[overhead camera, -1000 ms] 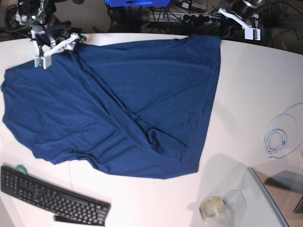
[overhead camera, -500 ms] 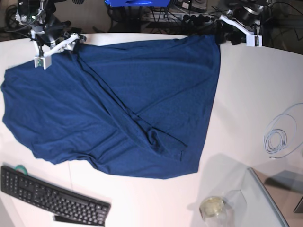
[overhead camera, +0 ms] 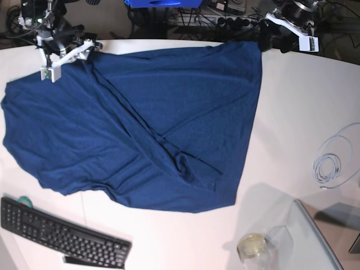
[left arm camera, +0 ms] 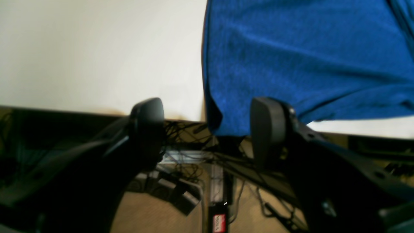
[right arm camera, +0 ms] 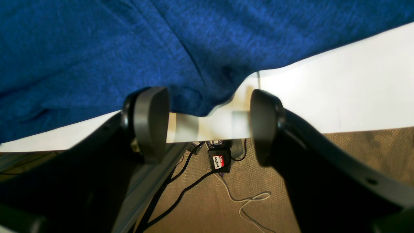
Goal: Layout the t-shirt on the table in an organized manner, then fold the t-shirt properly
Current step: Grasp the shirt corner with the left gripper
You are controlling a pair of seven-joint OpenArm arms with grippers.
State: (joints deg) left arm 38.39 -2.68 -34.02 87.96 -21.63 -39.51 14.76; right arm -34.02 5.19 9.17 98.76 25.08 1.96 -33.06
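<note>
Two grippers: both sit at the top edge of the base view, one in the upper left corner, one in the upper right.
T-shirt: the t-shirt [overhead camera: 140, 124] lies spread over the table [overhead camera: 298, 112], filling the left and centre of the base view; long diagonal creases run from its upper left toward the lower middle, where the cloth bunches into a narrow ridge.
T-shirt edges: its upper right corner reaches the table's far rim, and in the left wrist view that corner [left arm camera: 226, 123] droops just over the rim.
Left gripper: the left gripper [overhead camera: 275, 39] is in the upper right of the base view, beside the shirt's corner; in its wrist view the two dark fingers [left arm camera: 268, 129] stand apart with nothing between them, the hanging corner of cloth showing in the gap beyond.
Right gripper: the right gripper [overhead camera: 70, 56] is in the upper left of the base view, over the shirt's upper left edge; in its wrist view the fingers [right arm camera: 152, 123] are spread wide and hold nothing, the shirt's hem lying on the table beyond them.
Keyboard: a black keyboard [overhead camera: 62, 233] lies at the lower left, just below the shirt's lower edge.
Cable: a coiled pale cable [overhead camera: 332, 163] rests at the right, well apart from the shirt.
Glass panel: a glass panel [overhead camera: 320, 236] fills the lower right corner, with a small round jar [overhead camera: 251, 246] near it.
</note>
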